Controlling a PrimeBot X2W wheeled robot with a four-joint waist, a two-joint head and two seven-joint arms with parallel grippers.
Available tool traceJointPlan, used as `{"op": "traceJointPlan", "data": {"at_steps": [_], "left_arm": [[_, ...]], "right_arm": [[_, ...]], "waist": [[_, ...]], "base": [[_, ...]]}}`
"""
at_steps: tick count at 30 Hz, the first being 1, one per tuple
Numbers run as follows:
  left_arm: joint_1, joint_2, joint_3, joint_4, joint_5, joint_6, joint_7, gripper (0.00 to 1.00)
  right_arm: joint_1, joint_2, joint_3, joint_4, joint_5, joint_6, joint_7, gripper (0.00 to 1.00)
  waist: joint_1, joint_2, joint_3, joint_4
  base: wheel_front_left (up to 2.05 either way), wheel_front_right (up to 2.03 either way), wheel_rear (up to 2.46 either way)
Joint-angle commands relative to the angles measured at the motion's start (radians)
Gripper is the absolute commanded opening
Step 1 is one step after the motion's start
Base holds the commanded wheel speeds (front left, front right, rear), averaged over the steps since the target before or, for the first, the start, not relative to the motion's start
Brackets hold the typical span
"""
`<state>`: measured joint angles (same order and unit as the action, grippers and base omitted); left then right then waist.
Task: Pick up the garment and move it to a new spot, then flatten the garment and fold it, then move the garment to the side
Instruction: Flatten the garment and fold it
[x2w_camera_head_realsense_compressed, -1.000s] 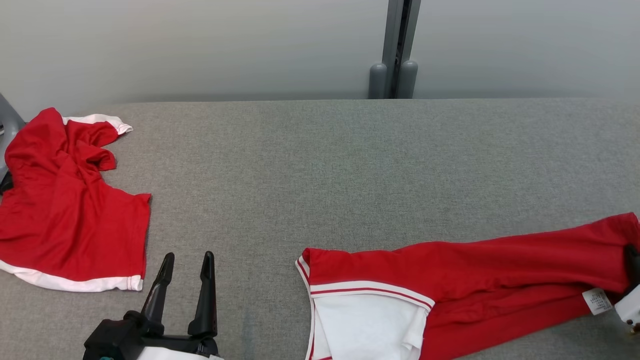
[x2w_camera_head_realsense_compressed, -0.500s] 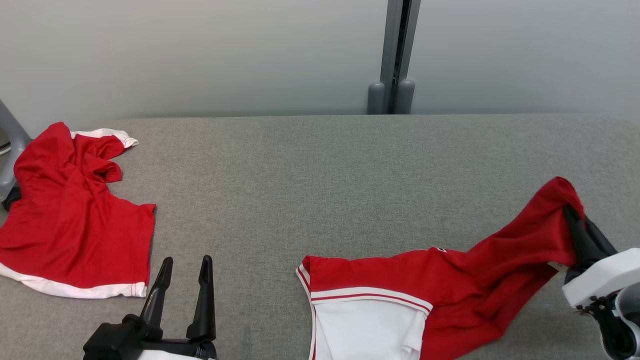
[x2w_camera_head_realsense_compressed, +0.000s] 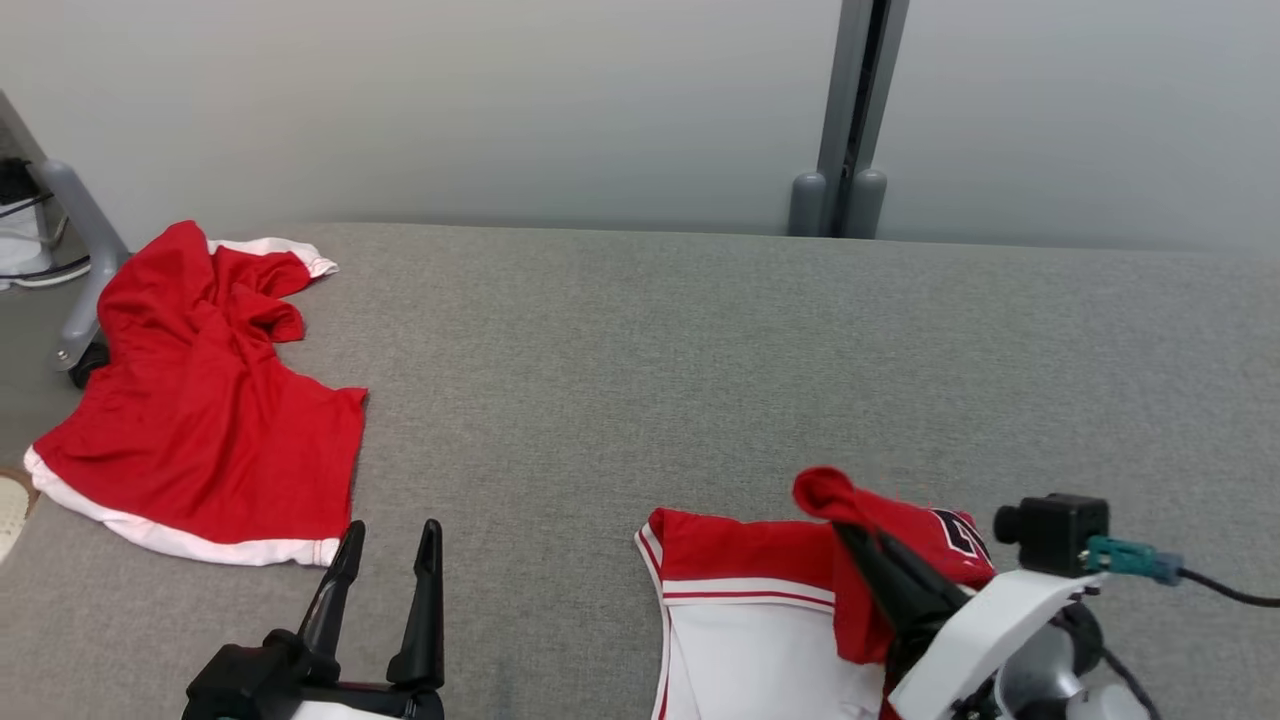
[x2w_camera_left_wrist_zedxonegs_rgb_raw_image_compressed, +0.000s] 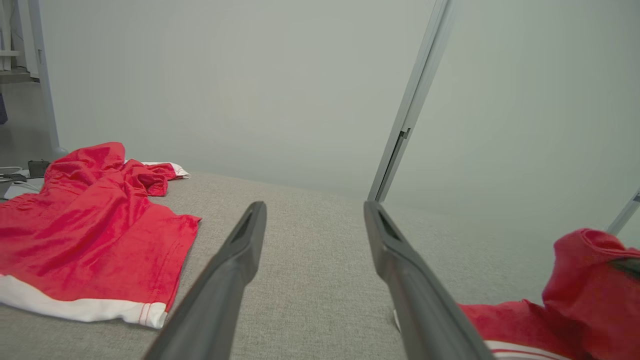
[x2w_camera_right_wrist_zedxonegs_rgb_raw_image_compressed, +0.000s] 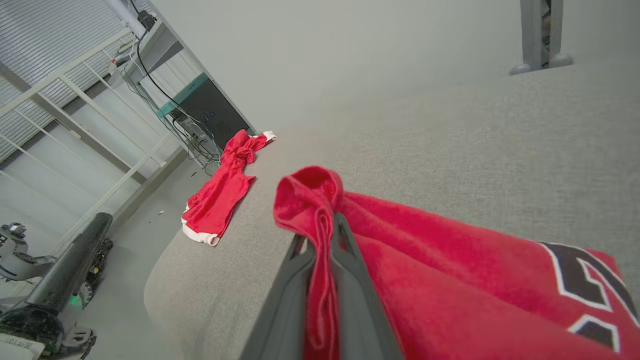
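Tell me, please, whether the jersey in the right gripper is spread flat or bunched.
Bunched: the right gripper pinches a raised red fold of the jersey, draped back over itself.

L tool (x2w_camera_left_wrist_zedxonegs_rgb_raw_image_compressed: 315, 207) rises from the bottom mid, its 2 dark fingers (x2w_camera_left_wrist_zedxonegs_rgb_raw_image_compressed: 235, 260) spread wide w/ nothing between them, just bare grey counter (x2w_camera_left_wrist_zedxonegs_rgb_raw_image_compressed: 310, 280). Spread red garment (x2w_camera_left_wrist_zedxonegs_rgb_raw_image_compressed: 90, 225), white hem toward the near side, lies rumpled by the counter's left edge, its crumpled end w/ white trim toward the far-left corner. Bunched red garment (x2w_camera_left_wrist_zedxonegs_rgb_raw_image_compressed: 580, 300) sits toward the counter's near right, one part humped up off the surface, white-and-red stripe at its base. Behind the far edge: pale wall (x2w_camera_left_wrist_zedxonegs_rgb_raw_image_compressed: 225, 75) and slanting grey post (x2w_camera_left_wrist_zedxonegs_rgb_raw_image_compressed: 415, 110).
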<state>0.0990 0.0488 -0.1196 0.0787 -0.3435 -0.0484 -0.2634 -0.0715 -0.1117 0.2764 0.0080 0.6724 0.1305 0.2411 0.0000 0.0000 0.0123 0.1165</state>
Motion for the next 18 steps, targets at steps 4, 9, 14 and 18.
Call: {"op": "traceJointPlan", "data": {"at_steps": [4, 9, 14, 18], "left_arm": [[-0.027, 0.003, -0.003, 0.014, 0.012, -0.013, -0.002, 1.0], [-0.034, 0.003, -0.007, 0.025, 0.019, -0.02, -0.002, 1.0], [-0.04, 0.003, -0.009, 0.029, 0.018, -0.021, -0.002, 1.0], [-0.041, 0.003, -0.007, 0.029, 0.014, -0.018, -0.002, 1.0]], "right_arm": [[-0.023, 0.018, 0.058, 0.067, 0.021, 0.0, -0.003, 0.0], [-0.053, 0.031, 0.112, 0.17, 0.043, 0.0, -0.025, 0.0], [-0.08, 0.043, 0.156, 0.25, 0.063, 0.0, -0.046, 0.0], [-0.097, 0.047, 0.185, 0.296, 0.075, 0.0, -0.062, 0.0]], "waist": [[0.0, 0.0, 0.012, 0.049], [0.0, 0.0, 0.021, 0.09], [0.0, 0.0, 0.026, 0.112], [0.0, 0.0, 0.03, 0.114]], "base": [[0.0, 0.0, 0.0], [0.0, 0.0, 0.0], [0.0, 0.0, 0.0], [0.0, 0.0, 0.0]]}}
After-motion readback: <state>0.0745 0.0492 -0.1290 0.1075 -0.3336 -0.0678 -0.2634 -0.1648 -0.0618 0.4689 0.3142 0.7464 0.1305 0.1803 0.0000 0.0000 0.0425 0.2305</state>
